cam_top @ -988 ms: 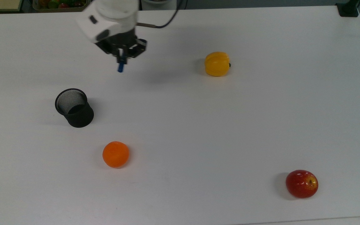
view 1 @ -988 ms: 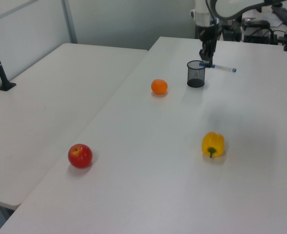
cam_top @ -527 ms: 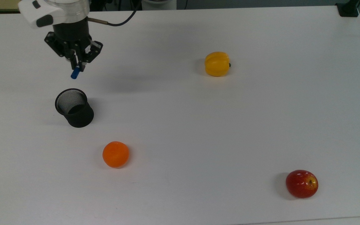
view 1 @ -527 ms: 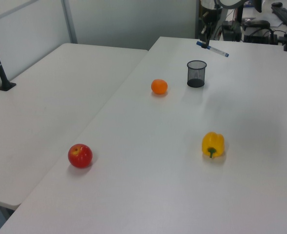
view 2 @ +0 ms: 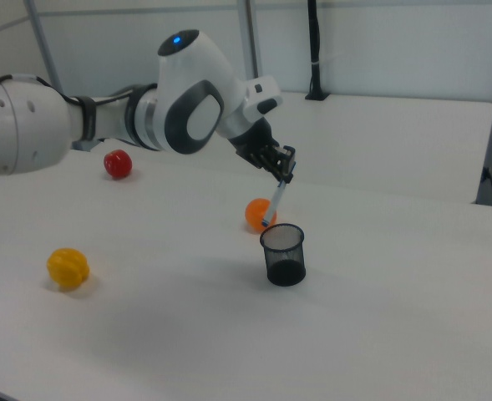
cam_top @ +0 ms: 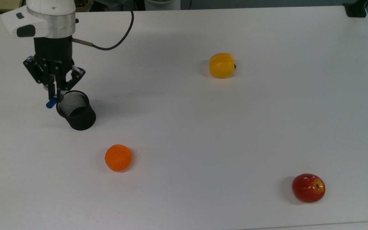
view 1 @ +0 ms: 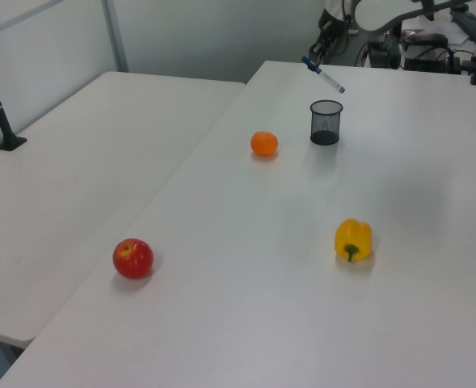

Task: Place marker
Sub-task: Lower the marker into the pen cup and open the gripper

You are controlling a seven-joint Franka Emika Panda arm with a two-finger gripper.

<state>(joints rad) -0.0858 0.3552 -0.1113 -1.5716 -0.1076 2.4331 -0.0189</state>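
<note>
White tabletop (cam_top: 203,127), 1 robot arm, 5 loose items. Item 1: marker (view 2: 273,203), slim white barrel with blue print, blue at both ends; held tilted in the air, upper end clamped between the fingers of the gripper (view 2: 284,170), lower end hanging just above and beside the rim of item 2 in the right view; in the top view its blue tip (cam_top: 51,103) shows at the top view's left of the rim. Item 2: black mesh cup (cam_top: 76,110), upright, nothing visible inside. Items 3 to 5: orange (cam_top: 118,157), yellow pepper (cam_top: 222,65), red apple (cam_top: 308,187), all well apart from the cup. Progress: marker lifted and carried to the cup, judged most of the way; left to do, by judgement: centre the lower end over the opening, lower, release
</note>
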